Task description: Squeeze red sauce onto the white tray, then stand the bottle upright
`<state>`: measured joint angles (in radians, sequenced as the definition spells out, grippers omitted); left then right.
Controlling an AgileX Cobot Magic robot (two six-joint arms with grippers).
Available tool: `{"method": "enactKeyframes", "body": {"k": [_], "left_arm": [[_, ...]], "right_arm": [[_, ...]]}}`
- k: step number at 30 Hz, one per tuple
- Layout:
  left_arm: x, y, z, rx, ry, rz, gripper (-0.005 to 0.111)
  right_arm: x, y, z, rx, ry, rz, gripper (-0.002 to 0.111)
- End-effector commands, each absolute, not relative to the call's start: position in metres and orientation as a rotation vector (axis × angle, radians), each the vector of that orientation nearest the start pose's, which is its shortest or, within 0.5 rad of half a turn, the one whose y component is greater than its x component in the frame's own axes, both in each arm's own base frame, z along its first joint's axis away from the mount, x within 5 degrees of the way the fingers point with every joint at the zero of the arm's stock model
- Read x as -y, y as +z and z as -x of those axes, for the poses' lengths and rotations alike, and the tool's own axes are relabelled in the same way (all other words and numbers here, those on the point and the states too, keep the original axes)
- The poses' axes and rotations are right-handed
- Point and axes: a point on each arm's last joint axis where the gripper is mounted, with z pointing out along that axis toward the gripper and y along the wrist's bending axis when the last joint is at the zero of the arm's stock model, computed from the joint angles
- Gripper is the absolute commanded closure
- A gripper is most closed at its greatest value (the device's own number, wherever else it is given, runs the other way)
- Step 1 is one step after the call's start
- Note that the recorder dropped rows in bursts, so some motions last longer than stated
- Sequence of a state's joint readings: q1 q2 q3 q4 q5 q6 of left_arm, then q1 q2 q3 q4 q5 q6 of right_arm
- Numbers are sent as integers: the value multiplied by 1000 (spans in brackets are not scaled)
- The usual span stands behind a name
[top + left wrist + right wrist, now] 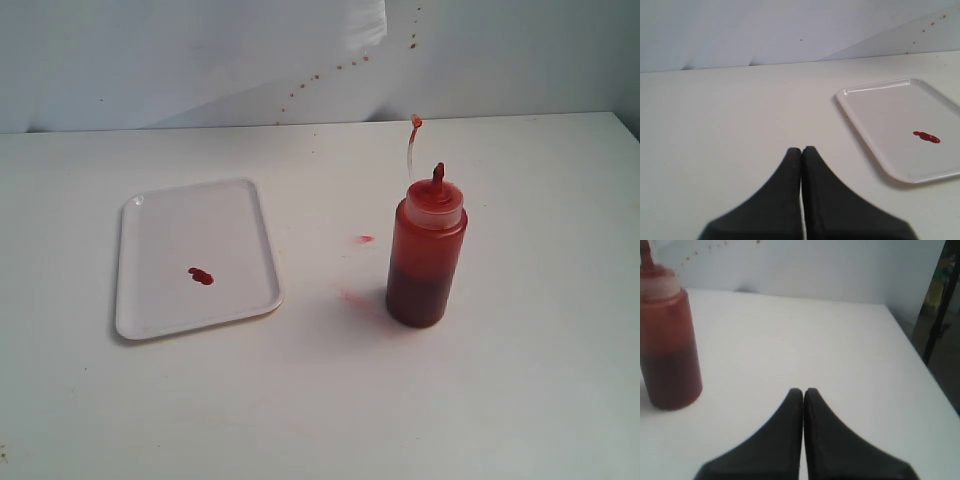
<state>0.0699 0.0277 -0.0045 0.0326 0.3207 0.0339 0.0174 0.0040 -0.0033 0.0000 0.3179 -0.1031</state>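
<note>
Red sauce [200,275] was found blobbed on the white tray [160,225] and the squeeze bottle [425,260] stood upright on the table [520,400] apart from it, so the left gripper [802,150] and right gripper [803,390], both pressed together empty, were judged best held clear of the bottle.

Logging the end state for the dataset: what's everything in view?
flat rectangular white plastic tray: 1, white, left side of table
glossy dark-red sauce blob: 1, dark red, on the tray
translucent plastic squeeze bottle: 1, red inside, upright, right of tray, apart from it
pinkish smears: 2, pink, on table near bottle
red specks: several, red, back wall
white table: 1, white, under everything
left tool: 1, black, shut, empty
right tool: 1, black, shut, empty
</note>
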Motion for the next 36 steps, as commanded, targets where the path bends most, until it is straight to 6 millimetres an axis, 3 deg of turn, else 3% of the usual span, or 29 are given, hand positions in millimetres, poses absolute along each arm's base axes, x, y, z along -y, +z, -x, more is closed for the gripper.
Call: {"method": "enactKeyframes", "body": {"k": [1,4,11,36], "left_arm": [[-5,183,-56,-1826,98,20,107],[-5,183,-56,-1826,100,18,107],[-5,183,-56,-1826,100,18,107],[-5,183,-56,-1826,98,21,107]], "right_arm": [[-1,210,-56,-1516,-54,69,107],[-1,213,-56,-1489,-55,68,107],[-1,182,-53,-1825,-62,101,107],[-1,182,-53,-1830,-61,101,107]]}}
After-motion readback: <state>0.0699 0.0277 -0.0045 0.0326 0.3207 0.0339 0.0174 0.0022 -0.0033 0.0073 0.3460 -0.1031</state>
